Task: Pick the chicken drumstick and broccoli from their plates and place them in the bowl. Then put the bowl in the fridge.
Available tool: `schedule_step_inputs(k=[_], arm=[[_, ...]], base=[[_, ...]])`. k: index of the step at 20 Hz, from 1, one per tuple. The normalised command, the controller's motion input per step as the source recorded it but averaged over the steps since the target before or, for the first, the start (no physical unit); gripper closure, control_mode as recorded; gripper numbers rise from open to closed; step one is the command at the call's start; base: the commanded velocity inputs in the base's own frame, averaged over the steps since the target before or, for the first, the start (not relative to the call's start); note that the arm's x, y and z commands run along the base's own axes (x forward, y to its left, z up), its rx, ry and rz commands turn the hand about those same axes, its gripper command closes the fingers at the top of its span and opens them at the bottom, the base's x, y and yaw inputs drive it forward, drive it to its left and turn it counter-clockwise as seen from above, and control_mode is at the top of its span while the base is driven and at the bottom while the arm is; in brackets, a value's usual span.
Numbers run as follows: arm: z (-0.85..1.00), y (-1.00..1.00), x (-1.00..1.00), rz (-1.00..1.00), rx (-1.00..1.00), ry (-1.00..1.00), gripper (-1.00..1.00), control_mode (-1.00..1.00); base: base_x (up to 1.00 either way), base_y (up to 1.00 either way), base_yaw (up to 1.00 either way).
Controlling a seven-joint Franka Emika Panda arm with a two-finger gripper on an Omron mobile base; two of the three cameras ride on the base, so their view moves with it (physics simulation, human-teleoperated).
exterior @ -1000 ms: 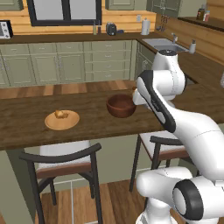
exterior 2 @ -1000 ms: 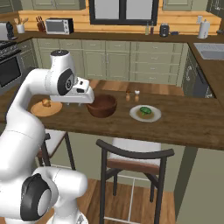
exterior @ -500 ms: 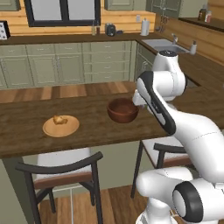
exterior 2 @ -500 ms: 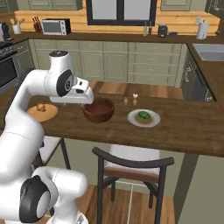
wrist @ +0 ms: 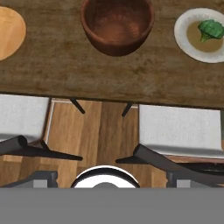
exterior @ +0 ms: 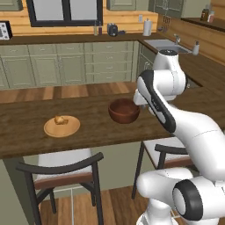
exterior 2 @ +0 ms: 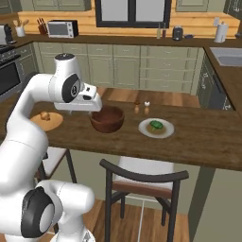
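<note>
Gripper (exterior 2: pixel 93 105) mostly hidden behind the white hand in both base views; fingertips not made out, spread cannot be told from what shows. Hangs high above the floor, short of the counter's (exterior: pixel 26 132) near edge and the bowl (exterior: pixel 124 110).

Tan plate (wrist: pixel 8 30) cut off at the hand view's left edge. Grey plate hidden by the arm in left base view. Bowl's top rim clipped in hand view.

Bowl: one, deep, dark reddish-brown wood, inside bare, near the counter's middle, closer to the near edge.

Drumstick (exterior: pixel 60 120): one, small golden-brown lump, on the tan plate toward its far side, well left of the bowl in left base view.

Broccoli (exterior 2: pixel 156 125): one, bright green floret, on the grey plate (exterior 2: pixel 144 127), just right of the bowl in right base view. Tan patch under it on the plate, nature unclear.

Two small shakers (exterior 2: pixel 142 107) near the counter's far edge, behind the grey plate; details too small.

Plates: two. Chairs (exterior 2: pixel 142 182): two, tucked under the near edge.
</note>
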Motion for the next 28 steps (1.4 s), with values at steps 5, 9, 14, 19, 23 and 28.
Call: schedule_step_inputs(k=[5,9,14,19,23,28], arm=[[0.00,0.00,0.00,0.00,0.00,0.00,-1.00,1.00],[0.00,-0.09,0.40,0.00,0.00,0.00,-1.00,-1.00],[-0.08,-0.45,0.47,-0.02,0.01,0.05,-1.00,-1.00],[-0.04,-0.80,0.39,0.08,0.02,0.08,-1.00,-1.00],[-0.05,-0.96,0.20,0.11,0.04,0.01,-1.00,-1.00],[-0.43,-0.85,0.11,0.08,-0.03,0.00,-1.00,-1.00]], base=[[0.80,0.00,0.00],[0.13,0.00,0.00],[0.00,0.00,0.00],[0.00,0.00,0.00],[0.00,0.00,0.00],[0.00,0.00,0.00]])
